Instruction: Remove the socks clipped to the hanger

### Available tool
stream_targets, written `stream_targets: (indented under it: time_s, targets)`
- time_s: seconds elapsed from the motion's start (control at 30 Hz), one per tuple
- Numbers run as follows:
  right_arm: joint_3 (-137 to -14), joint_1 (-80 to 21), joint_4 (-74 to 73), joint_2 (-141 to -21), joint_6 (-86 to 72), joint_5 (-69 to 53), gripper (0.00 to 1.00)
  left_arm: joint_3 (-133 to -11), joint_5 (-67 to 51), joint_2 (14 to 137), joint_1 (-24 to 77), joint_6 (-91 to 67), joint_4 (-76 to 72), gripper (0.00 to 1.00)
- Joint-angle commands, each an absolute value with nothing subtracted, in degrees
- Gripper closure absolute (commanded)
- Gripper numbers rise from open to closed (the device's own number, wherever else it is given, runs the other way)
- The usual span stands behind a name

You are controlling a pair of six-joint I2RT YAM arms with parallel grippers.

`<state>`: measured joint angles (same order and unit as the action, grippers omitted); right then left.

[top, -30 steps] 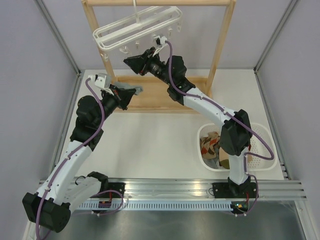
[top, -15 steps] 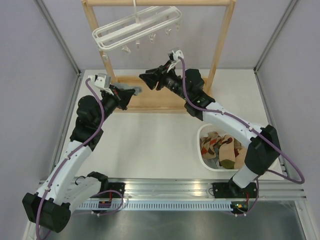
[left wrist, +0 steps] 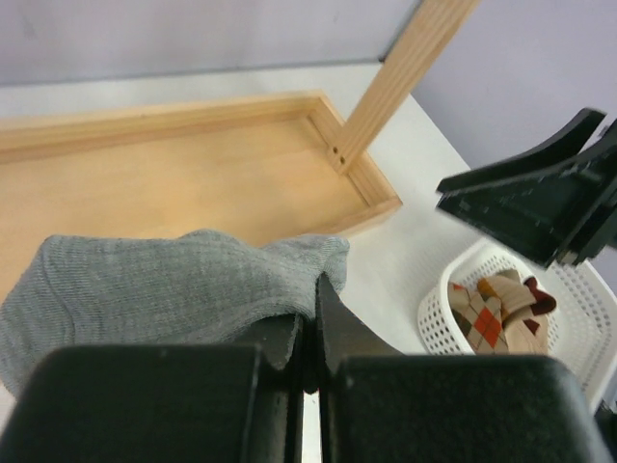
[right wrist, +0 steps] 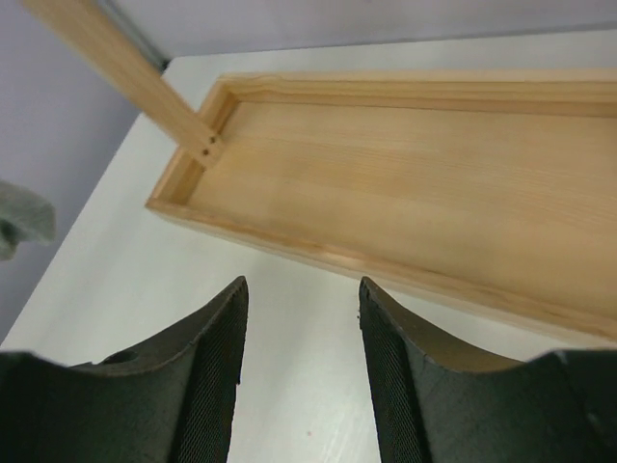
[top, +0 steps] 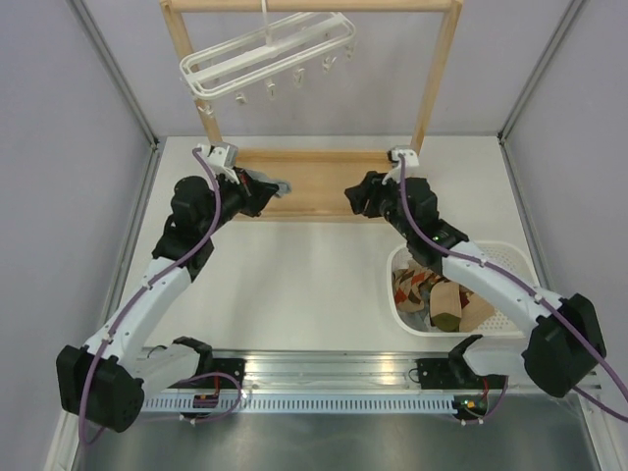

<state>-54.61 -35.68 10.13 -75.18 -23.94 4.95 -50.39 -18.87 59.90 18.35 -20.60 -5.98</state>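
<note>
The white hanger [top: 265, 54] hangs from the wooden rack's top bar, its small clips dangling bare. My left gripper [top: 267, 186] is shut on a grey sock [left wrist: 164, 289], held over the rack's wooden base; the sock's edge also shows in the right wrist view [right wrist: 19, 220]. My right gripper [top: 355, 199] is open and empty, held above the right end of the base. Argyle and tan socks [top: 432, 294] lie in the white basket [top: 510, 270], also seen in the left wrist view [left wrist: 496, 307].
The wooden rack [top: 437, 88] stands at the back with its flat tray base [top: 324, 186] on the table; its uprights flank the hanger. The basket sits at the front right beside my right arm. Grey walls close in both sides.
My right gripper has come down and to the right, away from the hanger's clips. My left gripper with the grey sock has shifted slightly right.
</note>
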Motion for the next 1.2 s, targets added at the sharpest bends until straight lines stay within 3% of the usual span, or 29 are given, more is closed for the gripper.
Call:
stream_targets:
  time_s: [0.0,0.17,0.37,0.67,0.9,1.17]
  targets:
    - [-50.46,-29.99,7.04,-67.09,-29.18,9.66,0.45,-53.35,-26.27,63.1,18.72,-23.82,-5.98,0.98]
    - [-47.2,-22.77,1.59,-60.74,-29.01,10.89,0.42,-54.75,-29.09,67.58,24.07,-22.07,-5.36,0.98]
    - [-47.9,-11.98,-6.23,-57.66,-27.07,8.79,0.4,-58.79,-30.22,73.55,38.48,-15.56,-2.99,0.98]
    - [-46.84,3.24,-9.67,-48.88,-29.53,0.27,0.38,-74.51,-32.43,90.15,56.06,-11.51,-2.37,0.98]
    - [-51.06,7.47,-16.08,-44.74,-27.69,1.4,0.36,-93.32,-35.24,108.69,66.88,-11.07,-2.2,0.98]
    - [-55.98,8.35,-22.05,-38.59,-25.05,8.17,0.33,-105.46,-37.36,117.32,69.69,-11.95,-1.05,0.98]
